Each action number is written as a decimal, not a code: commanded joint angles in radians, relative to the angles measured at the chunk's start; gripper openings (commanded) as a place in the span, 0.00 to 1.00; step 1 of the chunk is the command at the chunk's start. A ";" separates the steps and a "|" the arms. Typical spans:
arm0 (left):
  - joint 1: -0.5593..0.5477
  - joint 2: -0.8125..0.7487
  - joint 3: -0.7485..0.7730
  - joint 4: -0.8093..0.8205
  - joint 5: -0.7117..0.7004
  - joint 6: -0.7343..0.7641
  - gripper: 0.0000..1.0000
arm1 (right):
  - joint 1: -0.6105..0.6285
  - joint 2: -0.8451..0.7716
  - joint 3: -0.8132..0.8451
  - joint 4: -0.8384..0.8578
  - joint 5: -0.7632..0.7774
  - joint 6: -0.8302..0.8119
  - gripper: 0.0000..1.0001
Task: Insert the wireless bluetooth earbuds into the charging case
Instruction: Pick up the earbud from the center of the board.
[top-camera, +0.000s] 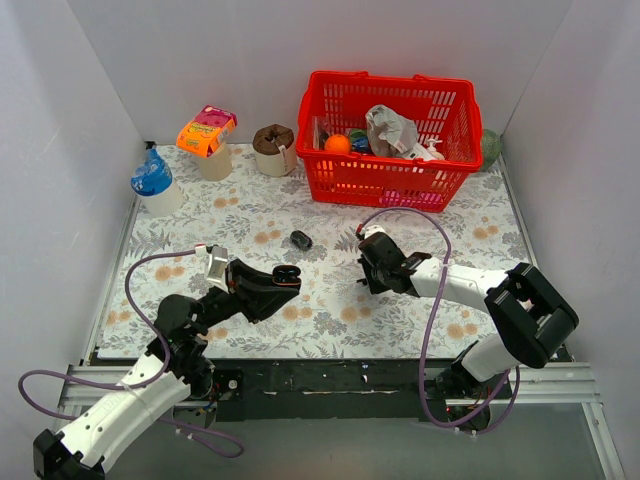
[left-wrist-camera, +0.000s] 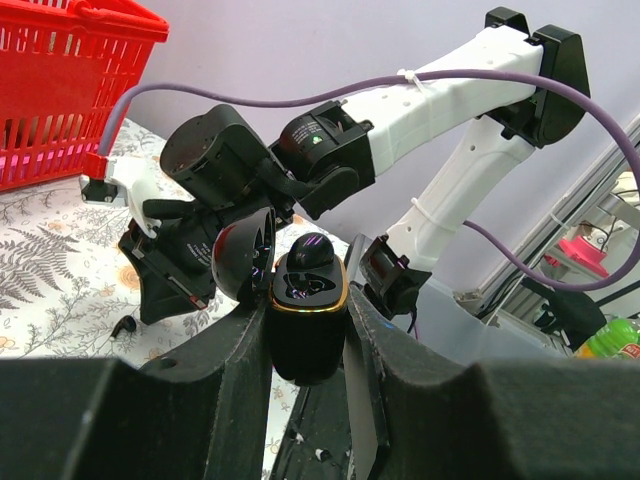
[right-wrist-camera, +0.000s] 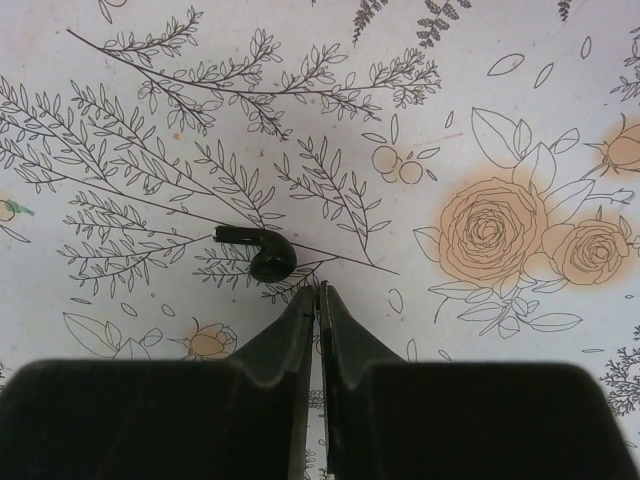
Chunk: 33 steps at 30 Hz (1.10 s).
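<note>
Left gripper (left-wrist-camera: 305, 318) first: its jaws are clamped hard on the body of the charging case (left-wrist-camera: 305, 345), one finger on each flank. The case is carried above the cloth with its mouth up. The lid (left-wrist-camera: 243, 258) is swung open toward nine o'clock in the left wrist view. By my read, the case is presented like that so the wells face the other arm and a bud can be dropped straight in. A dark rounded shape (left-wrist-camera: 312, 250) sits at the top of the case. It looks like one bud already seated, though I can't be sure.

Over to the right gripper (right-wrist-camera: 318, 292). It is low over the floral tablecloth (top-camera: 400, 310) with its jaws pinched almost together, just a sliver of light between the tips, and nothing held. The loose earbud (right-wrist-camera: 262, 256) lies flat on the cloth at about eleven o'clock from those tips. It is just beside them but apparently not touching, and its stem points toward nine. With the tips that narrow the bud can't be taken, so my call is that they must spread and shift toward it before any pickup.

Farther out in the top view, a second black case (top-camera: 301, 239) rests on the cloth at roughly ten o'clock from the right gripper. The red basket (top-camera: 390, 182) stands well beyond at twelve.
</note>
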 joint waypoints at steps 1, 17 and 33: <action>-0.005 0.011 0.003 0.017 0.006 0.011 0.00 | -0.007 0.018 0.017 -0.073 0.004 -0.042 0.13; -0.003 -0.004 0.003 -0.005 0.008 0.011 0.00 | -0.009 0.058 0.054 -0.064 -0.045 -0.047 0.15; -0.003 -0.029 -0.002 -0.023 0.000 0.021 0.00 | -0.009 0.136 0.162 -0.038 -0.028 -0.212 0.14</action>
